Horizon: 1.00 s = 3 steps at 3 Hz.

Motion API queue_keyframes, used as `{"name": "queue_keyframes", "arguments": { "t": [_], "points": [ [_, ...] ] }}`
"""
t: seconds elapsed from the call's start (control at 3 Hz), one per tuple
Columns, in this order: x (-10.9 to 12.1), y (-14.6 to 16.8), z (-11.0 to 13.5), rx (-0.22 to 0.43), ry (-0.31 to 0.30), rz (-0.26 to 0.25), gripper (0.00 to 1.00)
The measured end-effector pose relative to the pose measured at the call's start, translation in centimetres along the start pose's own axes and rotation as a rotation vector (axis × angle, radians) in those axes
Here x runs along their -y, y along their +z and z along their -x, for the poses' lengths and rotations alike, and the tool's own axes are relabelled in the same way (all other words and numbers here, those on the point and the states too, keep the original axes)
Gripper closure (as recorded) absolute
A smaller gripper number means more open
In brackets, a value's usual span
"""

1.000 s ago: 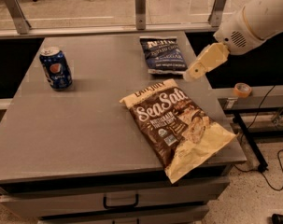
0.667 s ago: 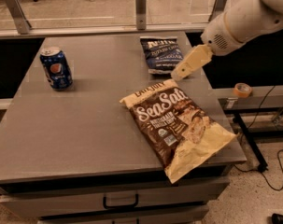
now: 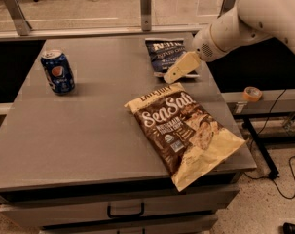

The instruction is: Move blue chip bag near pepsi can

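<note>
Nearest the camera, below the table edge: drawer front (image 3: pixel 125 199), grey metal, with a dark bar handle.

Front right of the tabletop (image 3: pixel 88 130), flat grey laminate: Sea Salt bag (image 3: pixel 186 130), large, brown and cream, laid flat, its pale lower corner overhanging the edge.

Mid-left: pepsi can (image 3: pixel 58 71), short, blue, silver-topped, stood upright, well apart from both bags.

Right of centre, farther back: gripper (image 3: pixel 169 77), tan, carried on a white arm, angled down and left; whether it is spread or closed cannot be told, nor whether contact is made.

Far right, near the back edge: blue chip bag (image 3: pixel 164 50), small, dark navy, crinkly, white-lettered, lying flat, its near right corner overlapped by the gripper.

Hazards noted:
- A flat, slick bag may be pushed instead of gripped and slid toward the back edge.
- The Sea Salt bag may be snagged if the carry is kept low.
- The can may be toppled by a release made too close.
</note>
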State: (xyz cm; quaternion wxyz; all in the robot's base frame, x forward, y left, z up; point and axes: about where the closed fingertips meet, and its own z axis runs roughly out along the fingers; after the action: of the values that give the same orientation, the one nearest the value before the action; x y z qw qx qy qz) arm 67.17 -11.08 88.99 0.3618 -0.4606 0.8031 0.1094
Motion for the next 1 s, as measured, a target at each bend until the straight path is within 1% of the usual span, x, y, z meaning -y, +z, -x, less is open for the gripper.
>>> {"name": "queue_keyframes", "arguments": {
  "t": [0.33,0.67,1.0],
  "points": [
    [1.8,3.1,-0.3,0.009,-0.003,-0.011,0.15],
    [2.6,5.1,-0.3,0.03,-0.002,0.005,0.37],
    [2.5,6.1,0.1,0.046,-0.031,0.033,0.68]
  ]
}}
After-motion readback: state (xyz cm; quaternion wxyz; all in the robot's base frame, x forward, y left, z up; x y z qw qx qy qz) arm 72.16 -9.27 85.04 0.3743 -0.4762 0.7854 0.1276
